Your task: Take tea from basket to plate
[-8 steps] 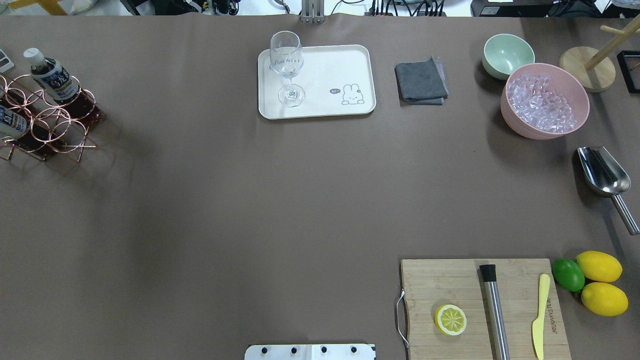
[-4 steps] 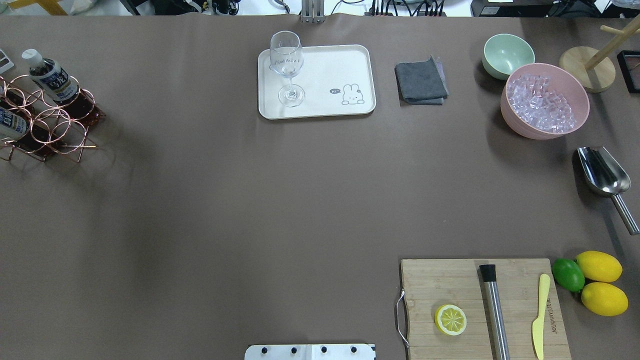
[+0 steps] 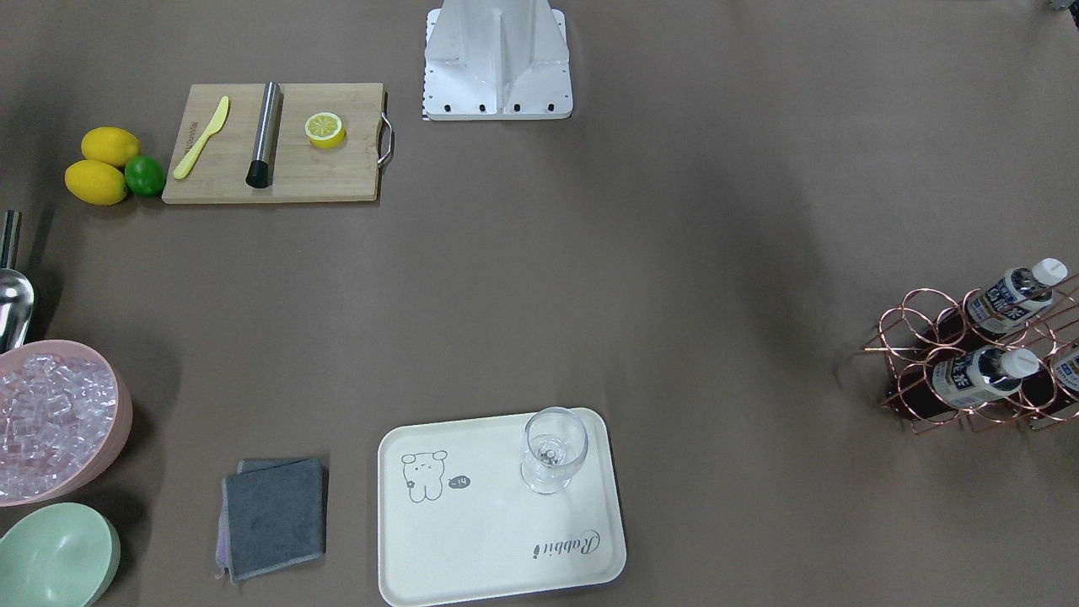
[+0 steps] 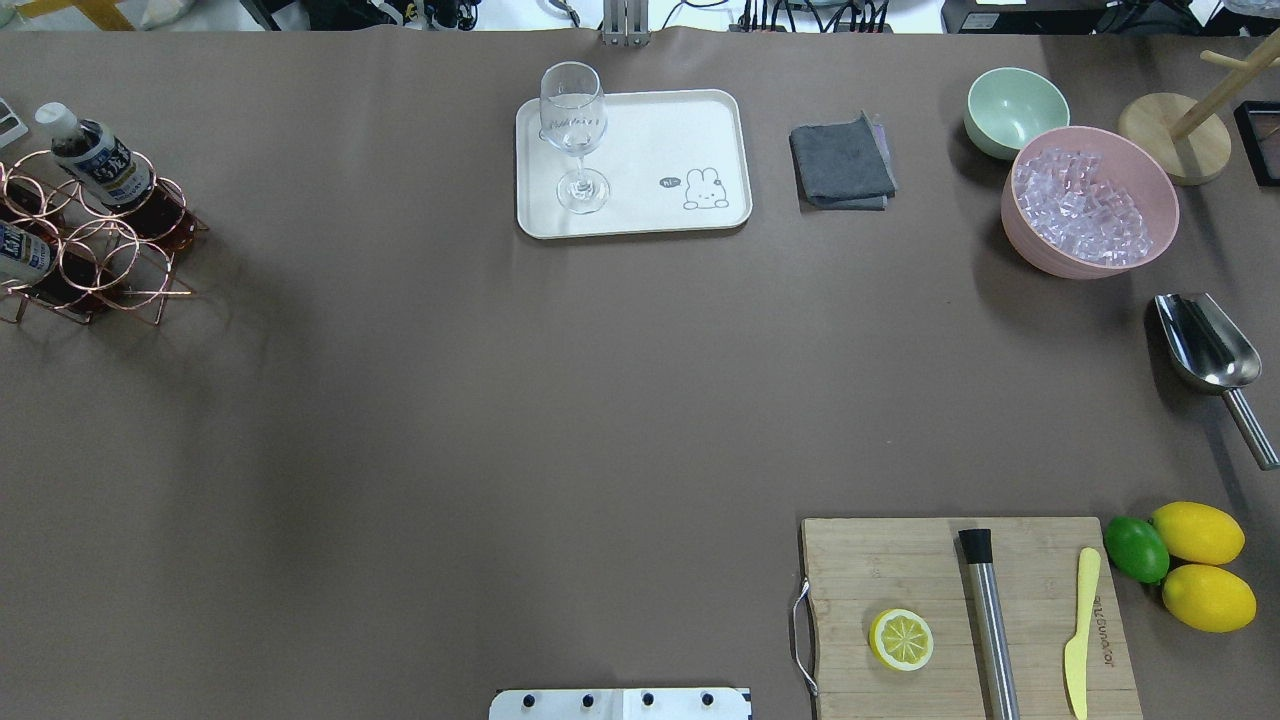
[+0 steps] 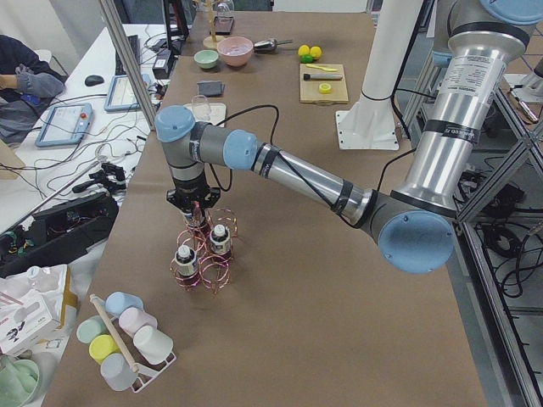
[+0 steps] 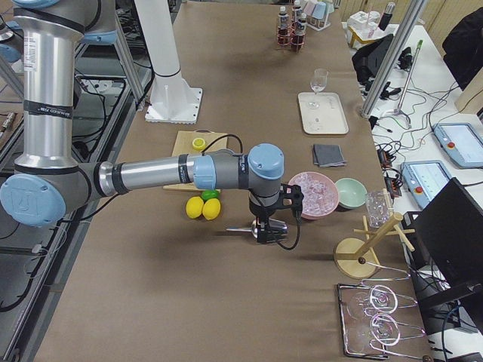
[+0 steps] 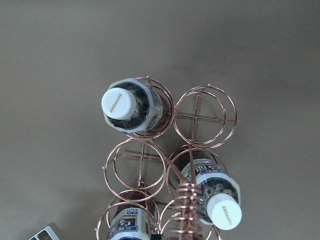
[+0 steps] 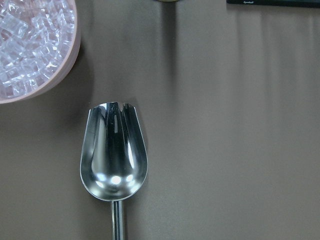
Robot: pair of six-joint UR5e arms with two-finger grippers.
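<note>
Copper basket (image 4: 95,240) clipped at overhead edge, third tea (image 7: 129,222) cropped, left gripper (image 5: 196,214) and right gripper (image 6: 269,225) openness unclear.

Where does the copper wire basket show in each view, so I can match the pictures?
Front-facing: basket at the right edge, mid-height.
Overhead: basket at the left edge, upper part.
Exterior left: basket left of centre.
Exterior right: basket at the table's far end, top centre.
Left wrist: basket from above, lower middle.
Right wrist: not in it.
Shared landmark: the plate, in all four exterior views.
</note>
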